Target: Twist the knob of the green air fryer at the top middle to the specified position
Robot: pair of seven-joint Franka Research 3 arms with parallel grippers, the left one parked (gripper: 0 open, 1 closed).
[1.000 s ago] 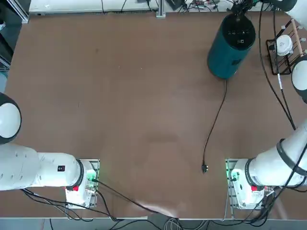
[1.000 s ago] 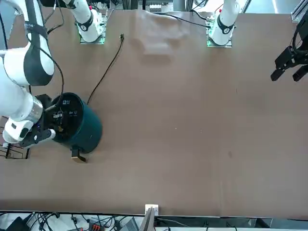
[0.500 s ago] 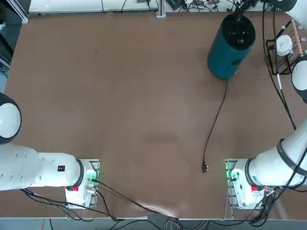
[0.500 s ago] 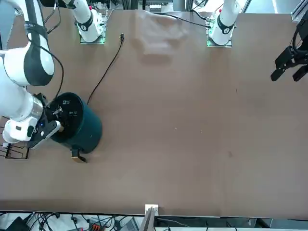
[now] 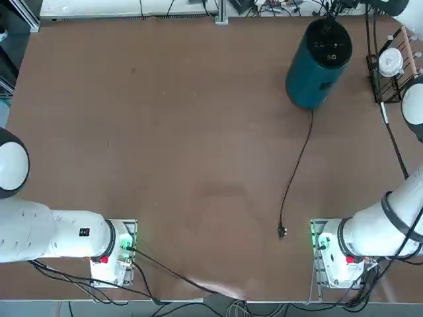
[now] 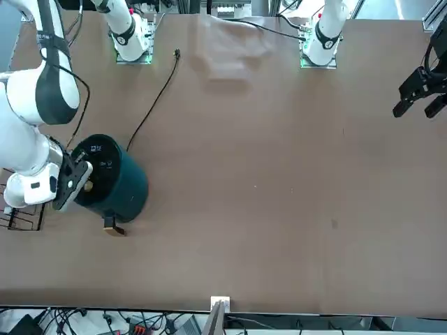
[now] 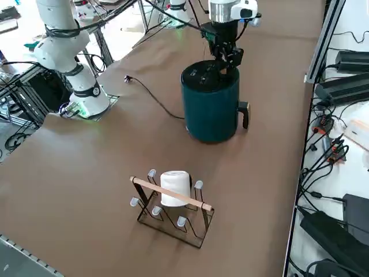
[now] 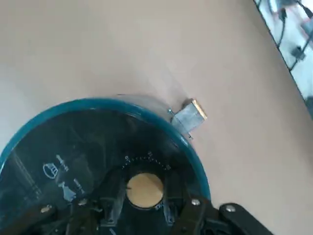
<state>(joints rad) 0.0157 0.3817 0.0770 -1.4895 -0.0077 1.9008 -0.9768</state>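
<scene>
Top view: air fryer (image 5: 319, 63) at far side of bench (image 5: 185, 145), right of centre; rack (image 7: 171, 193) to its right, cup (image 7: 175, 187) on rack. Cord (image 5: 297, 162) runs from fryer toward arm bases. Right claw (image 8: 145, 197) over fryer top, around knob (image 8: 145, 190).

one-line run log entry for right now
right gripper | fingers shut on knob | green air fryer upright | wrist above fryer's control face

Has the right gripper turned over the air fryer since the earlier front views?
Yes. In the front view, the right gripper has swung round over the green air fryer, which has stayed put, uncovering more of its face.
</scene>
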